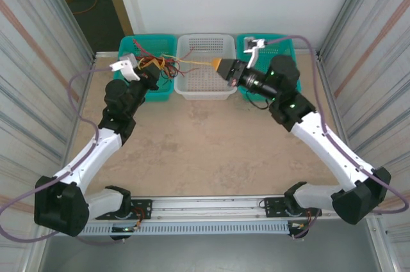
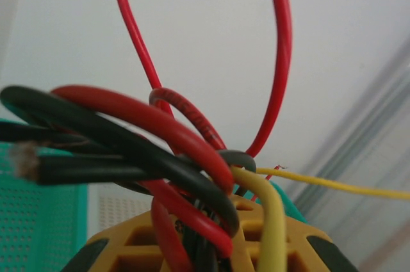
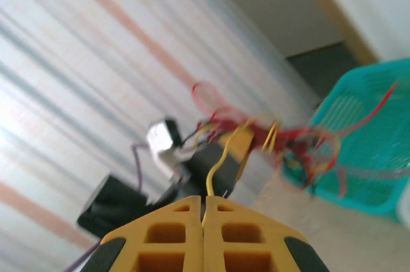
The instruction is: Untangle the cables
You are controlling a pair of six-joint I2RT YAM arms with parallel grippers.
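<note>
Cables (image 1: 160, 64), red, black and yellow, bunched in one knot at the far left, lifted above the near rim of the left teal basket (image 1: 128, 47). Clamped low down by the left gripper (image 2: 205, 246): jaws narrow, closed on a whole handful of red and black strands, with red loops (image 2: 278, 61) standing free above the fingers. Gripped as a bundle rather than strand by strand, apparently to anchor the knot against the pull from the right.

Yellow cable (image 1: 198, 63) drawn out of the knot toward the right, running nearly straight above the white basket (image 1: 192, 86) and ending in the right gripper (image 3: 204, 211). Jaws there pressed fully together on that single strand, which rises from the seam between the fingers and leads back to the tangle. Only one strand taken, probably to slide it clear of the others without dragging them along. Both grippers kept high, off the table (image 1: 211, 150), presumably to let loose ends hang and slip through.

Judged stage: midway through freeing the yellow strand, red and black not yet separated, nothing sorted into a basket. Next move likely a steady pull further right, with the left side holding firm. Risk near the left fingers: yellow bent under a dark loop there, so possibly cinching tighter instead of sliding out. Hard to tell from here whether any other yellow strands run through the knot.
</note>
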